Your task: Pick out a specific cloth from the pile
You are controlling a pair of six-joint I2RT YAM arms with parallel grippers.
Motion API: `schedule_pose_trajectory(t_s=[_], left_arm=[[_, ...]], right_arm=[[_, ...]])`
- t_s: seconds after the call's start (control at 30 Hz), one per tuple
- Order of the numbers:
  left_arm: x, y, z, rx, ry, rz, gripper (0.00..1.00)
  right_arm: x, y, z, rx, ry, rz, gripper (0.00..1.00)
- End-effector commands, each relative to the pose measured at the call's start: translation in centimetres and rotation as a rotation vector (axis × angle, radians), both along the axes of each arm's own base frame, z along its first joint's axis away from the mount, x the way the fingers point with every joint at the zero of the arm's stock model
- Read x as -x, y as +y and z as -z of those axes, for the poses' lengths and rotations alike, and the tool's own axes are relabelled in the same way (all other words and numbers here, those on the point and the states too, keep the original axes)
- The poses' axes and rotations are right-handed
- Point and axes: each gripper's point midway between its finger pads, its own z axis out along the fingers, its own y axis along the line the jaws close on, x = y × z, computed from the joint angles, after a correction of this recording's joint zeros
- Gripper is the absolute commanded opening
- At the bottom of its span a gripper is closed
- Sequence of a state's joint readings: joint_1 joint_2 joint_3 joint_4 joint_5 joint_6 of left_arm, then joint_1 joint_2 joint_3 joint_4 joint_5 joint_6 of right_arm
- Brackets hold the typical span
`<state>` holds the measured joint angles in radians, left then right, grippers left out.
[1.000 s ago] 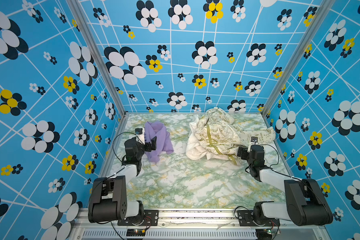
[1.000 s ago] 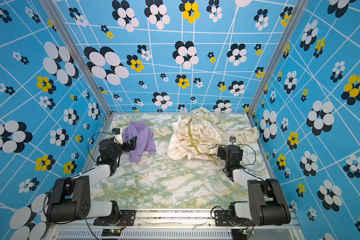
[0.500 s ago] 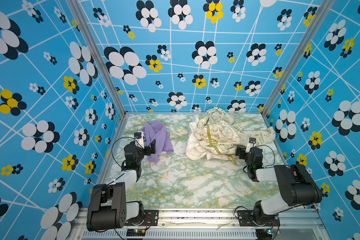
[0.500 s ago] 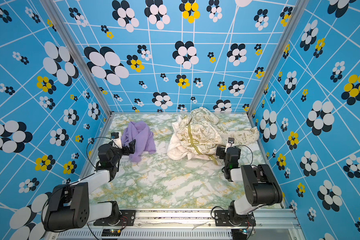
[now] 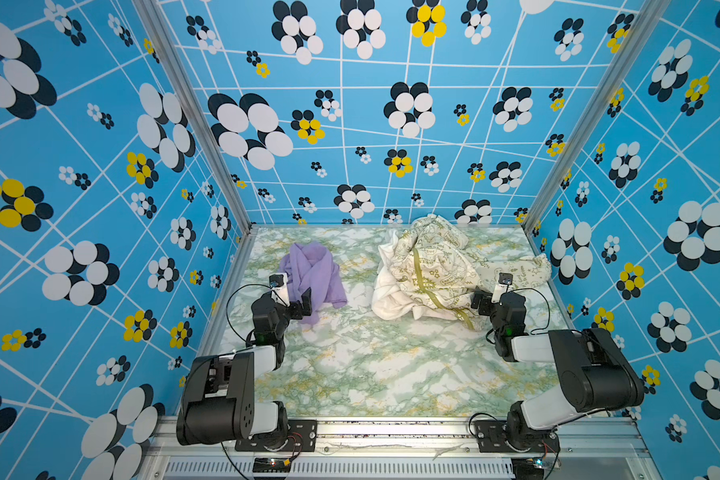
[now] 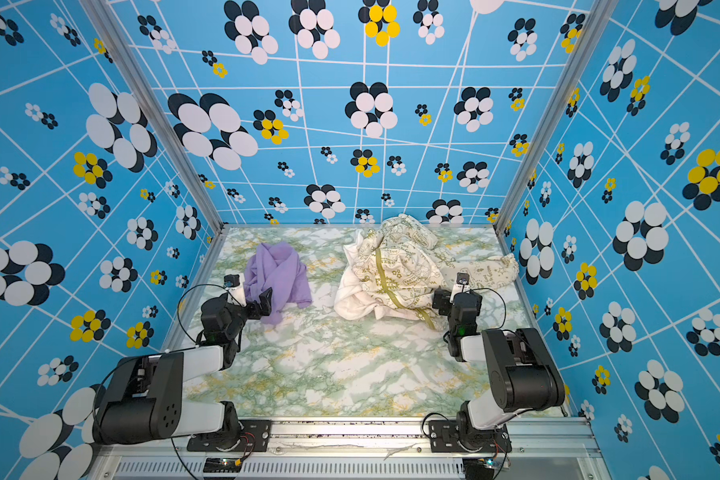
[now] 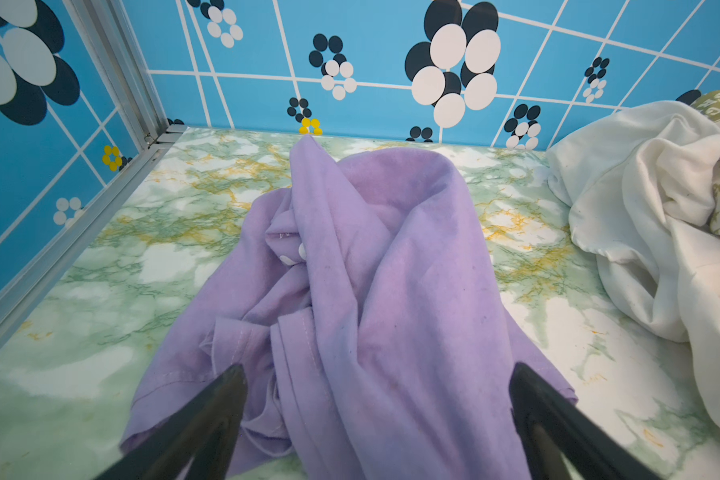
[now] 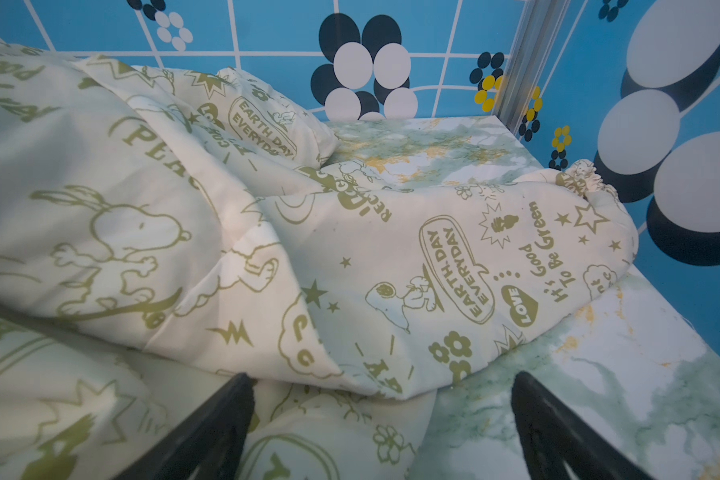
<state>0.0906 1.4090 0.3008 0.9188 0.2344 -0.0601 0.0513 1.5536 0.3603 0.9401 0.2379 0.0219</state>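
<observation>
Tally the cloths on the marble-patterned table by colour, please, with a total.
Plain lavender-purple thin cloth, lying apart from the heap: 1
Plain white soft cloth, in the heap: 1
Cream cloth with olive-green print, in the heap: 1
Total: 3

Plain lavender cloth (image 5: 314, 274) at centre-left — the pile (image 5: 433, 274) centre-right is white and cream with olive-green print; table (image 5: 371, 365) green-white marble, walls (image 5: 59, 166) blue with flowers.
</observation>
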Motion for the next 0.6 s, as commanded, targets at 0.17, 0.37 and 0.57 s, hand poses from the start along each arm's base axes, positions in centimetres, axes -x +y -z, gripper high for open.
schedule_pose_trajectory(t_s=[0.17, 0.37, 0.57], left_arm=[[-0.8, -0.3, 1.2, 0.000, -0.048, 0.023, 0.99], [-1.8, -0.7, 1.8, -0.033, 0.025, 0.024, 0.99], [-2.3, -0.8, 2.0, -0.080, 0.051, -0.017, 0.99]], right_arm=[[-0.3, -0.5, -0.5, 0.001, -0.023, 0.025, 0.99], [-0.3, -0.5, -0.5, 0.001, -0.022, 0.025, 0.99], [-0.3, -0.5, -0.5, 0.001, -0.023, 0.025, 0.99]])
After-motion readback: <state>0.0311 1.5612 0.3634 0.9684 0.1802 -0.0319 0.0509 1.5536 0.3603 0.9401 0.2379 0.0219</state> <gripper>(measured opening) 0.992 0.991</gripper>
